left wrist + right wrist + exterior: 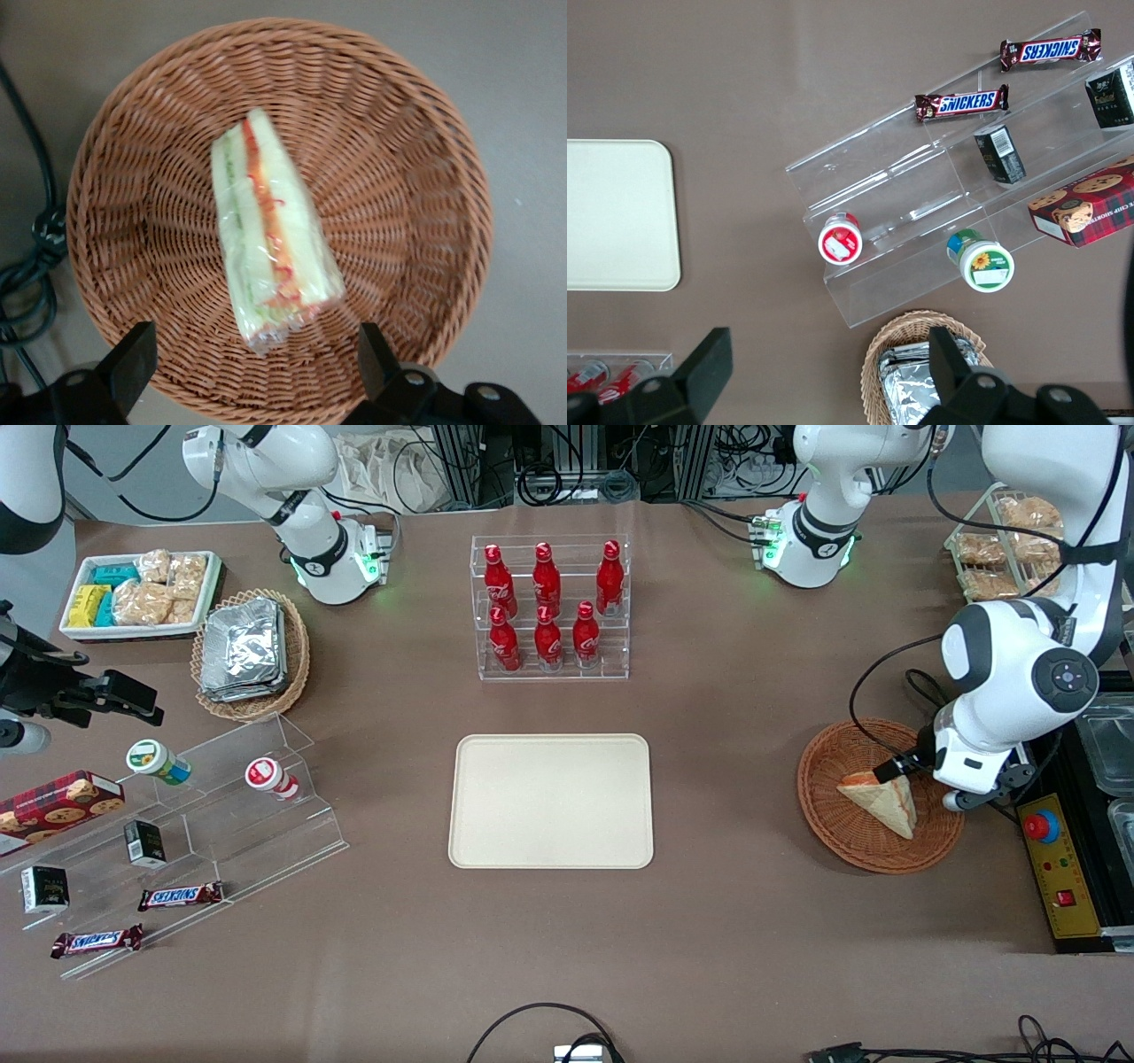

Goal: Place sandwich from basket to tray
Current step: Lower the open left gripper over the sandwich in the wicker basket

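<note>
Wicker basket [425, 177] holds the sandwich [270, 230], long axis between the open end effector's [257, 354] fingers.

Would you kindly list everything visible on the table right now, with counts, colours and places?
sandwich: 1, pale bread with orange and green filling, lying in the basket
basket: 1, reddish-brown wicker, toward the working arm's end
tray: 1, cream, mid-table, nothing on it
cola bottles: 6, red, in a clear rack farther from the front camera than the tray
foil packets: a stack, silver, in a tan basket toward the parked arm's end
Snickers bars: 2, brown, on the clear stepped stand
cookie box: 1, red tartan, on that stand
white bin: 1, holding snack packets
end effector: 1, black fingers, open, above the basket, over the sandwich
</note>
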`<move>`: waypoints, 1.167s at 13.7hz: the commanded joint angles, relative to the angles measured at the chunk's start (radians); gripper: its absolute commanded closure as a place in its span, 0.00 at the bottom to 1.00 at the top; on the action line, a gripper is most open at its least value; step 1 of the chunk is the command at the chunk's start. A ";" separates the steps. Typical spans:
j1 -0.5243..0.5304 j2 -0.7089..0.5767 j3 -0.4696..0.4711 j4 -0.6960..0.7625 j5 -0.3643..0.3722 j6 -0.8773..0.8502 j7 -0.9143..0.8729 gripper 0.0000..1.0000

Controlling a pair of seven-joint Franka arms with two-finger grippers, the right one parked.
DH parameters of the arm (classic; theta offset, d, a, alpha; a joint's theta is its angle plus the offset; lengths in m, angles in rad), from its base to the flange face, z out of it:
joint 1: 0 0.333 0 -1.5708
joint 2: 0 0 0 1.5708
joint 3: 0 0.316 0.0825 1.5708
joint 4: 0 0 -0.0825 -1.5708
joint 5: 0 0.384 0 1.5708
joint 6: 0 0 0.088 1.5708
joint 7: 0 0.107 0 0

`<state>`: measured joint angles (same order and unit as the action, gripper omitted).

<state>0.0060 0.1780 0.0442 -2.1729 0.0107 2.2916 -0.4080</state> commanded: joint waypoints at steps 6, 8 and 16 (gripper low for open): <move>0.023 0.086 0.006 0.031 0.003 0.009 -0.152 0.00; 0.023 0.104 0.009 0.027 0.005 0.032 -0.156 0.00; 0.008 0.176 0.000 0.105 0.003 0.071 -0.336 0.78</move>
<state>0.0164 0.3314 0.0486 -2.1268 0.0104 2.3771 -0.6906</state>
